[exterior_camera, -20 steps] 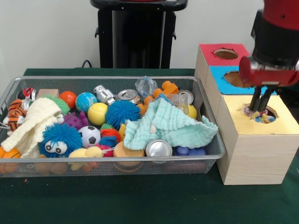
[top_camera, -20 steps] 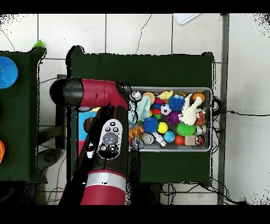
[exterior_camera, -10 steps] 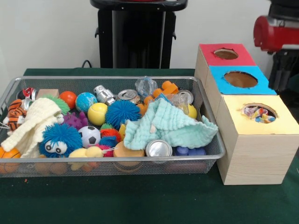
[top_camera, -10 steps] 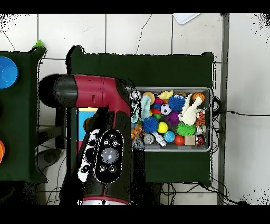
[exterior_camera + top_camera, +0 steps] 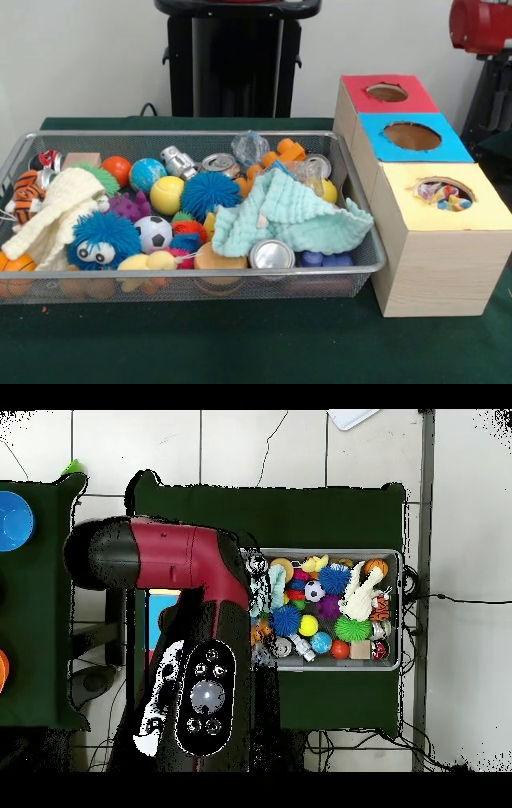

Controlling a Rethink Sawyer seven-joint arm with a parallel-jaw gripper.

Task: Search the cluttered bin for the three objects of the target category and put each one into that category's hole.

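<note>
Risk: I am judging that my next descent into the wire bin (image 5: 364, 248) could snag the mint cloth (image 5: 288, 212), which is draping over cans and toys at the bin's three o'clock end and hiding targets. My arm (image 5: 185, 634) is standing high over the boxes; a red segment and the black gripper below it are showing at one o'clock in the front view. My fingers are hard to make out, so I cannot tell their state. Small items are sitting inside the yellow box's hole (image 5: 445, 194).
</note>
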